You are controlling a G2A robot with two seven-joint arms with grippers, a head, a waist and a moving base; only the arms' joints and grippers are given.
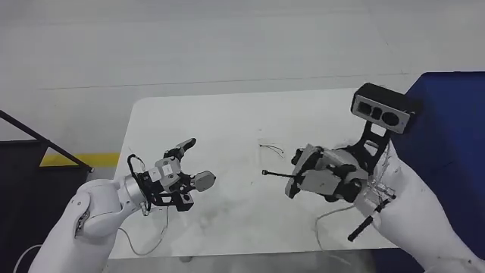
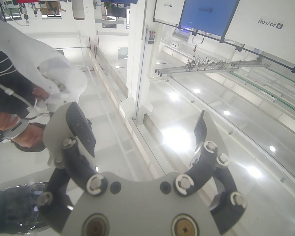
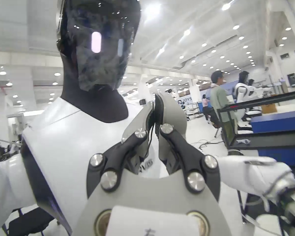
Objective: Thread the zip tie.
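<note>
The zip tie point(image 1: 276, 174) is a thin black strip held over the bench point(image 1: 227, 121), a little right of the middle and toward the near side; it sticks out to the left from the right gripper point(image 1: 295, 176), nearly level; its left tip has a small thicker end and hangs free. The fingers point(image 3: 162, 114) of the right gripper are pressed together and pinch the strip; in the right wrist view a thin dark line runs down between the two.

The left gripper point(image 1: 195, 163) is well apart from the zip tie, over the near left part of the bench; its fingers point(image 2: 79, 126) are spread wide, and its own wrist view looks up at the ceiling of a hall.

On the bench, just beyond the zip tie toward the far side, lies a short thin dark strand point(image 1: 271, 149), bent in the middle; I cannot tell what it is. The bench is white; beside its right edge there is something blue point(image 1: 447, 144) with a flat surface.
</note>
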